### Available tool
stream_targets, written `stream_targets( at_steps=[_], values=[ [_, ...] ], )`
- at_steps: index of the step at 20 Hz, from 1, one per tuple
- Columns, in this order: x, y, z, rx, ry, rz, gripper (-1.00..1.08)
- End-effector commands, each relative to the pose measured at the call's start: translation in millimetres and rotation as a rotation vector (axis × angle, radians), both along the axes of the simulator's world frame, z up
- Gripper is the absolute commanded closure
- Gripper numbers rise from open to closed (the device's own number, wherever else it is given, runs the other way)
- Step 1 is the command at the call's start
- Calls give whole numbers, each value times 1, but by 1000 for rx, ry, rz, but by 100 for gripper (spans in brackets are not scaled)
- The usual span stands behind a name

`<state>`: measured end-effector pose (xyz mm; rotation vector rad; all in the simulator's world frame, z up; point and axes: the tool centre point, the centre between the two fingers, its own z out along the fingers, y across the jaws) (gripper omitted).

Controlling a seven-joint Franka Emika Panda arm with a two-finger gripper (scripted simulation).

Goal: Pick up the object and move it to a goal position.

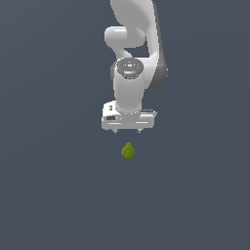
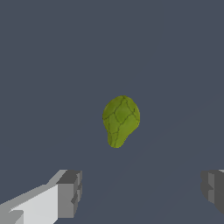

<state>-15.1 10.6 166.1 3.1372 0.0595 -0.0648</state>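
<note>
The object (image 1: 128,151) is a small olive-green lump with dark veins and one tapered end, lying on the dark grey surface. In the wrist view the object (image 2: 120,120) lies alone, apart from both fingers. My white gripper (image 1: 128,130) hangs just above it in the exterior view, open with nothing between its fingers. The two grey fingertips (image 2: 70,192) show wide apart in the wrist view, and the gripper (image 2: 142,190) is offset from the lump, not around it.
The white arm (image 1: 132,53) rises behind the gripper toward the top of the exterior view. The flat dark grey surface (image 1: 53,185) spreads all around.
</note>
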Motion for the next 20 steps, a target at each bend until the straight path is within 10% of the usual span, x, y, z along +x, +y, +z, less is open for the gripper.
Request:
stream_targets(
  at_steps=[1,20],
  values=[
    [0,0,0,0,0,0,-92],
    [-1,-16,-8,-31,-1,-52,-92]
  ],
)
